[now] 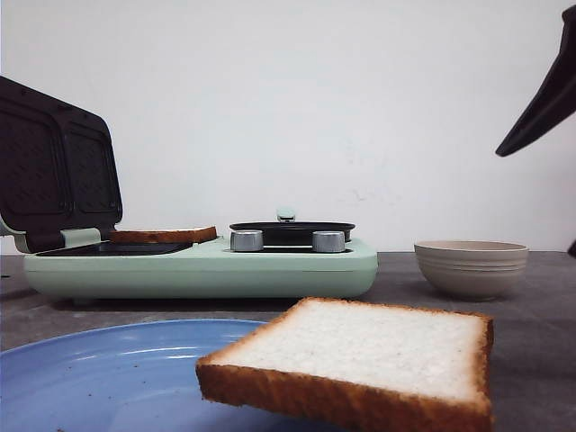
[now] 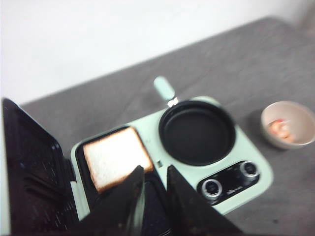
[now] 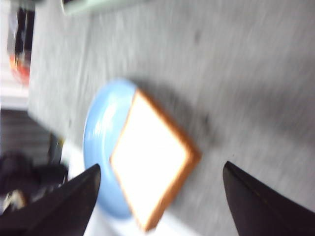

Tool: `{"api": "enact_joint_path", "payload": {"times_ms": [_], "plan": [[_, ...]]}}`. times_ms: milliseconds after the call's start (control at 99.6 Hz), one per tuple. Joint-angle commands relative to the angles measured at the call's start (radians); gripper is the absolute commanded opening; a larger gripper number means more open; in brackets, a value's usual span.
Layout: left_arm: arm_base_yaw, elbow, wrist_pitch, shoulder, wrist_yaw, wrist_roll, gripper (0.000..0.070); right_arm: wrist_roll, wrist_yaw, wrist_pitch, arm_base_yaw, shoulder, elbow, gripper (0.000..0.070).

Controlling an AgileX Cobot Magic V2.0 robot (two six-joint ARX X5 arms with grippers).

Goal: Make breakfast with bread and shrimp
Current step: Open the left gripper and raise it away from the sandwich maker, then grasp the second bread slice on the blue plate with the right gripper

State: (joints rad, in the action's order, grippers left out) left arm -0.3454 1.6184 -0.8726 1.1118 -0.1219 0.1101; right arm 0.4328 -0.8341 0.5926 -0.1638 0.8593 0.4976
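Two slices of bread: one point(image 2: 116, 158) lying in sandwich maker point(image 1: 270, 268), other point(image 1: 360, 360) overhanging blue plate point(image 1: 108, 369). Shrimp point(image 2: 281, 129) waiting in bowl point(image 1: 471, 267). Right gripper point(image 3: 157, 196) spread wide above plate slice; left gripper point(image 2: 153, 196) narrowly parted, empty. Next, probably: descending squarely, pinching crust edges.

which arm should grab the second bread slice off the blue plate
Right. Its open gripper hangs above the bread slice overhanging the blue plate; the left gripper is over the sandwich maker.

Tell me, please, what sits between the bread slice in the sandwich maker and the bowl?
In the left wrist view, the round black pan lies between the bread slice and the bowl, then bare grey table.
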Motion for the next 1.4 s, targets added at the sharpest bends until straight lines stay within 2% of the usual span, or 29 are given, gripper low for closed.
{"api": "enact_joint_path", "payload": {"times_ms": [0, 201, 351, 662, 1004, 1255, 1385], "plan": [[-0.012, 0.023, 0.003, -0.037, -0.005, -0.026, 0.0003, -0.039, -0.005, 0.018, -0.025, 0.025, 0.017, 0.0499], [-0.042, 0.023, -0.013, -0.168, -0.006, -0.048, 0.0003, -0.076, 0.002, 0.029, -0.098, 0.114, 0.017, 0.0499], [-0.05, 0.023, -0.065, -0.241, -0.006, -0.051, 0.0003, -0.082, 0.046, 0.0, -0.134, 0.192, 0.017, 0.0499], [-0.05, 0.023, -0.161, -0.35, -0.005, -0.047, 0.0003, -0.053, 0.046, -0.145, -0.176, 0.35, 0.017, 0.0499], [-0.05, 0.023, -0.202, -0.37, -0.006, -0.044, 0.0003, -0.04, 0.047, -0.273, -0.207, 0.459, 0.017, 0.0497], [-0.05, 0.023, -0.214, -0.371, -0.006, -0.044, 0.0003, -0.015, 0.046, -0.346, -0.207, 0.461, 0.017, 0.0474], [-0.05, 0.023, -0.214, -0.371, -0.006, -0.045, 0.0002, -0.014, 0.015, -0.341, -0.207, 0.474, 0.017, 0.0423]]}}
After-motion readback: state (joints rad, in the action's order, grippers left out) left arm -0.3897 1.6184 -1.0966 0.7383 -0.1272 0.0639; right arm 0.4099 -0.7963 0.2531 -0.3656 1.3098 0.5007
